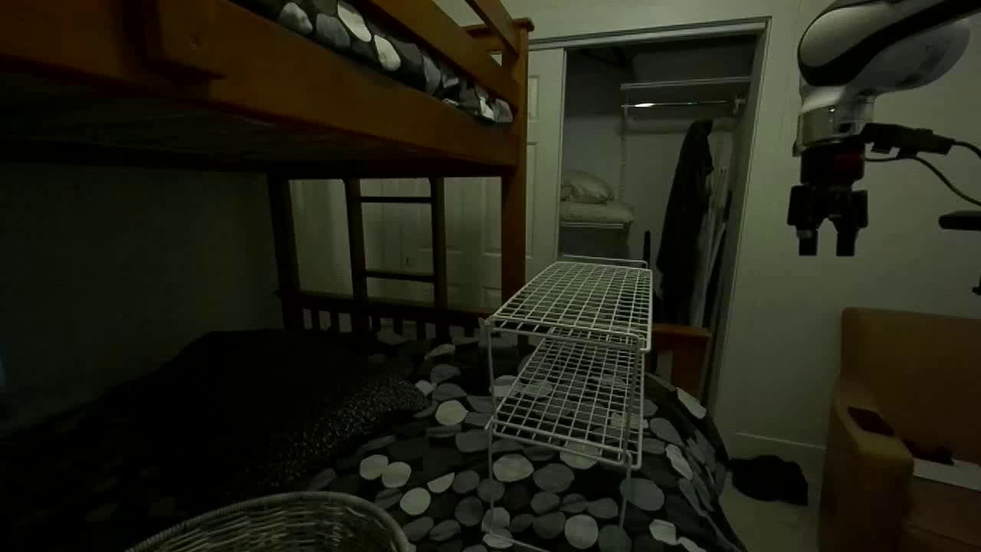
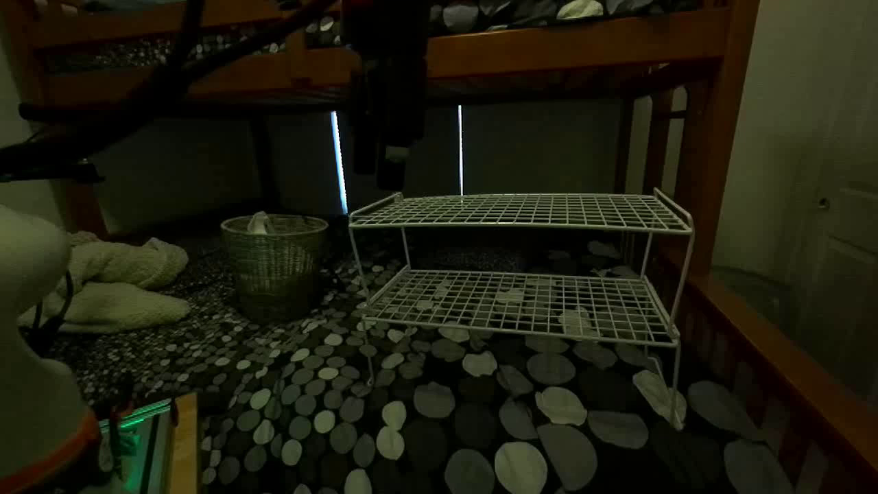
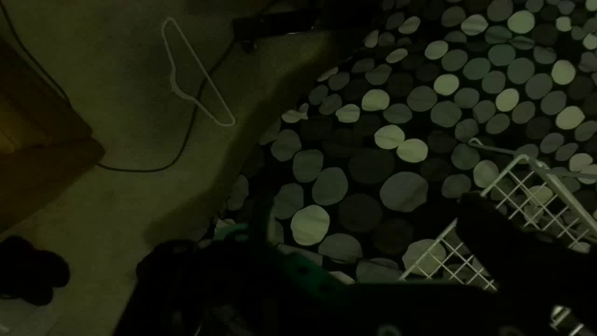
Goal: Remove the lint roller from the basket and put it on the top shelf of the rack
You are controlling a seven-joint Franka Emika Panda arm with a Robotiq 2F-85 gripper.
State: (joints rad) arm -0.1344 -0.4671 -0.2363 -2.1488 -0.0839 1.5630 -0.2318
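Note:
The basket [image 2: 274,274] stands on the bed in an exterior view. Its rim [image 1: 306,502] also shows at the bottom edge in an exterior view. A pale whitish piece, likely the lint roller [image 2: 260,224], sticks up over the basket's rim; the rest is hidden inside. The white wire rack [image 2: 521,211] stands on the bed to the right of the basket, with two tiers. It also shows in an exterior view [image 1: 575,299] and partly in the wrist view [image 3: 522,196]. My gripper [image 1: 826,247] is open and empty, pointing down, higher than the rack's top shelf.
A wooden bunk bed [image 2: 583,58] frames the scene, its upper bunk overhanging the mattress. A pale fleecy blanket [image 2: 123,281] lies left of the basket. A brown armchair [image 1: 874,429] stands beside the bed. A hanger [image 3: 200,74] and a cable lie on the floor.

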